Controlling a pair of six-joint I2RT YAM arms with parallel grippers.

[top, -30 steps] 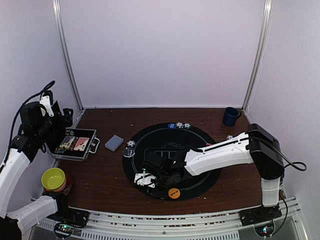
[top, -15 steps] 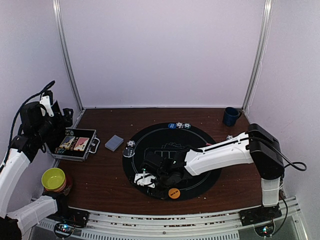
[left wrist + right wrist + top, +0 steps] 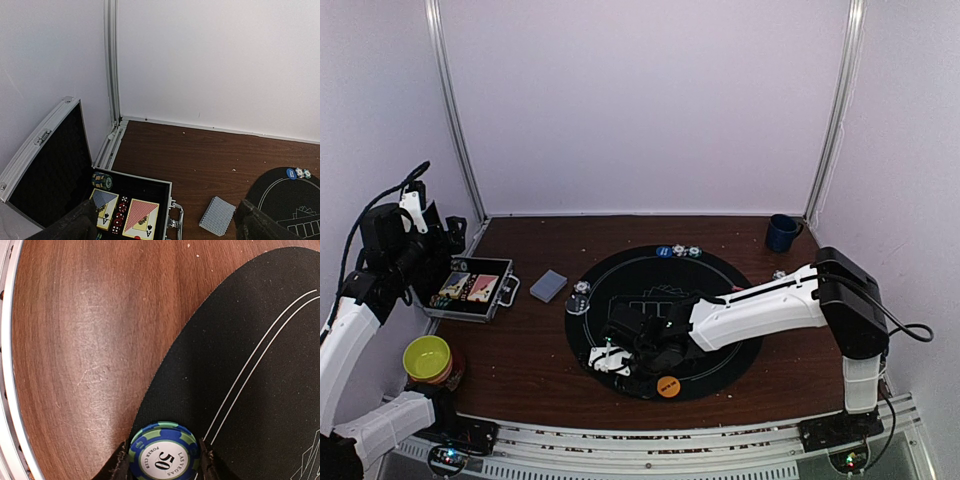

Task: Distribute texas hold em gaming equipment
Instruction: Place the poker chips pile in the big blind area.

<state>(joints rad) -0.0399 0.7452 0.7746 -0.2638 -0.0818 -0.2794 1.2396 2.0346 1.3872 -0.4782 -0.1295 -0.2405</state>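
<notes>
Right wrist view alone shows the right claw (image 3: 163, 462) grasping a chip (image 3: 162, 452) at the mat's (image 3: 250, 365) 7 o'clock edge; overhead, the arm (image 3: 750, 305) hides it. Left claw (image 3: 167, 226) gapes released above the case (image 3: 50, 160).

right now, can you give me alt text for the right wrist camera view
A blue-and-green striped poker chip marked 50 is clamped between the right gripper's two dark fingertips at the bottom of the frame. It is at the edge of a black round mat with thin white lines, which lies on a scratched brown wooden table.
</notes>
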